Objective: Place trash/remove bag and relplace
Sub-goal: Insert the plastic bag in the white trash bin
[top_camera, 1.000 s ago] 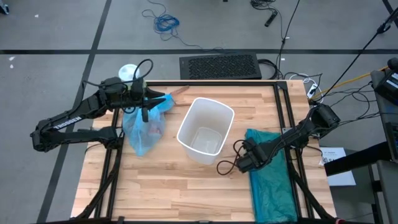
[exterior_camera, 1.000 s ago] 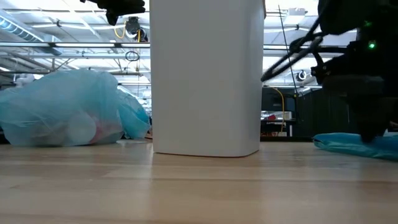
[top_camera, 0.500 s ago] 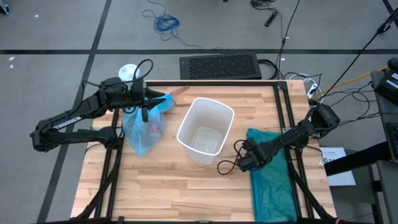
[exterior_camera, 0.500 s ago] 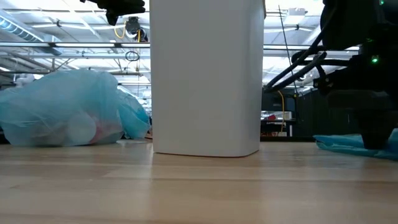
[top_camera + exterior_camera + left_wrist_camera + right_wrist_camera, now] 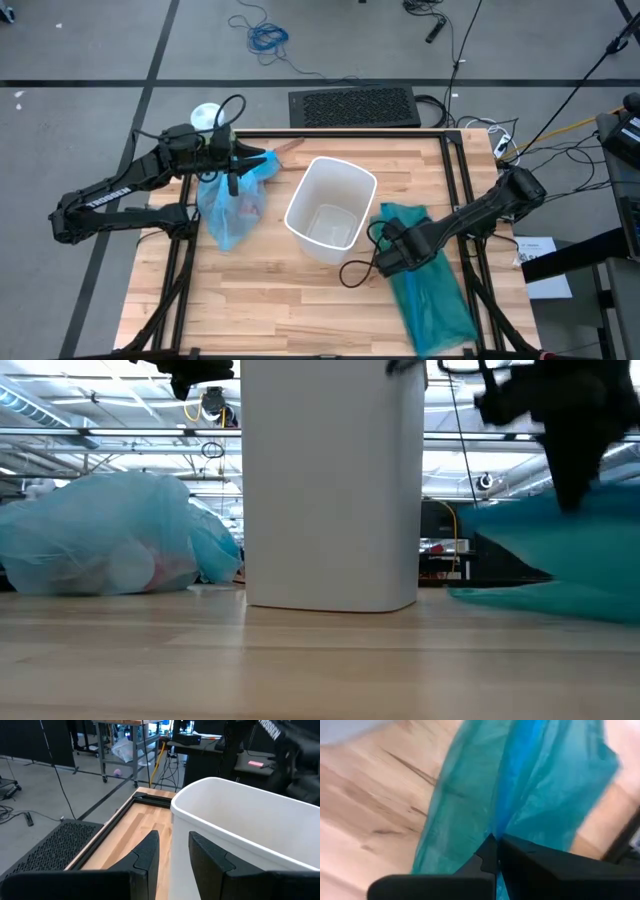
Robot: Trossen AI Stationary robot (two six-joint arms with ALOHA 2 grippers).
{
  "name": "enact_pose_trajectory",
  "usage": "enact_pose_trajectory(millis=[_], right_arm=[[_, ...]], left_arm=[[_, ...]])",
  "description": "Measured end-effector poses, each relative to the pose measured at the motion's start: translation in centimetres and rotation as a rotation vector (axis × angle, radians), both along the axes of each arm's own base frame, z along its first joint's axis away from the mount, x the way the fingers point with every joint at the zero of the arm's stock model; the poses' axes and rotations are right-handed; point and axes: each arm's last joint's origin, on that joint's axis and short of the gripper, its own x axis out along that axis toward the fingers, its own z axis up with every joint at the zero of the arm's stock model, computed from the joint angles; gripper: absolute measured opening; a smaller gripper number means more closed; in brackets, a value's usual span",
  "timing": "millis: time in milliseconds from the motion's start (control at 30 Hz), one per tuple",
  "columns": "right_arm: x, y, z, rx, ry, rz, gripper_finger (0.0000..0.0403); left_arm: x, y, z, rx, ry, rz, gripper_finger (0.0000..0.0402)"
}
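The light-blue bag (image 5: 228, 210) with trash inside lies bulging on the table's left side (image 5: 100, 550). My left gripper (image 5: 172, 840) hovers open above the bag's far top, with nothing between its fingers; it faces the white wastebasket (image 5: 330, 205), which stands upright at mid-table. To the basket's right, my right gripper (image 5: 496, 840) is shut on a darker teal-green plastic bag (image 5: 430, 290). My right gripper pinches a gathered fold of the teal-green bag (image 5: 498, 822) between its two fingers, which come from above and point down. The pinched part (image 5: 540, 525) is lifted clear of the table and the plastic slopes down from it. The bag's near end (image 5: 445, 330) still lies on the wood.
A small brown scrap (image 5: 290, 146) lies at the table's far edge. Black frame rails (image 5: 465, 180) run along the table's sides. Bare wood (image 5: 290, 300) lies in front of the basket. A black mat (image 5: 355, 105) and cables lie on the floor beyond.
My right gripper has shut on the teal-green bag, risen, and shifted toward the wastebasket. The bag's pinched part is lifted off the table and drawn leftward, so the bag now lies slanted with its near end still down.
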Motion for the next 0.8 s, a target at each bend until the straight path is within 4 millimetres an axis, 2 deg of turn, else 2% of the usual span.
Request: enact_pose_trajectory(millis=[367, 633, 800], right_arm=[[0.0, 1.7, 10.3, -0.035, -0.160, 0.099, 0.0000], [-0.7, 2.7, 16.8, -0.053, -0.413, 0.220, 0.0000], [-1.7, 2.8, 20.4, -0.120, -0.577, 0.278, 0.0000]], left_arm=[[0.1, -0.3, 0.8, 0.034, -0.083, -0.103, 0.0102], [0.3, -0.8, 1.8, 0.070, -0.178, -0.313, 0.0102], [0.4, -1.0, 2.0, 0.083, -0.202, -0.365, 0.0102]])
